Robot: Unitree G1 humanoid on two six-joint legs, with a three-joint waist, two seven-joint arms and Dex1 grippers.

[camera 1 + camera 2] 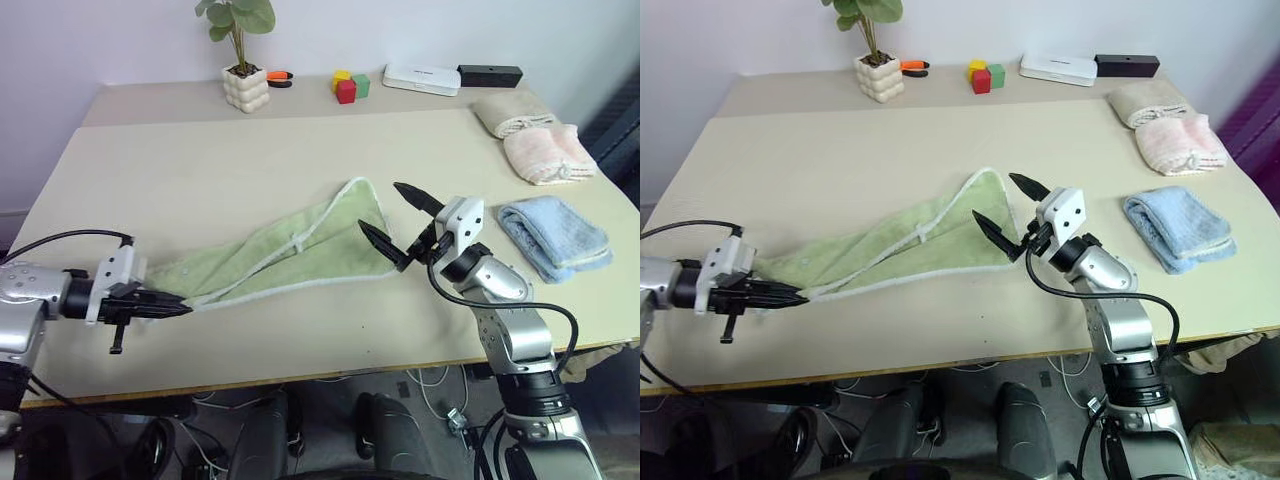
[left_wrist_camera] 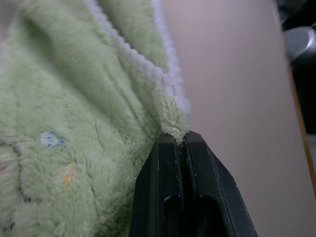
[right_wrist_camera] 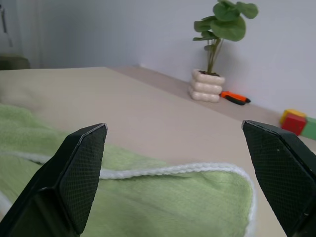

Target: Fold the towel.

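Green terry cloth with white stitched edging, the towel (image 1: 290, 250), lies stretched in a long, rumpled wedge across the beige table (image 1: 200, 170) in the head views, narrowing toward the robot's left side, where the left gripper (image 1: 180, 308) has its two black fingers pressed together on the tapered end, just above the table's near edge. At the wider end the right gripper (image 1: 400, 225) hovers with its fingers spread wide, one on each side of the rounded corner, gripping nothing. Well apart on the far right rest a folded light blue towel (image 1: 552, 234) and pink (image 1: 548, 153) and beige ones (image 1: 512, 109). The left wrist view shows the fingertips (image 2: 190, 148) pinching only a thin lip of fleece beside the white hem, so a hard pull may slip it free; I judge a steady, gentle draw wisest. The right wrist view shows the spread fingers (image 3: 79, 168) flanking the white-edged corner, with a potted plant (image 3: 215, 54) beyond. That hand likely needs to settle lower over the hem and close on both layers before any lift, so the fold comes over square.
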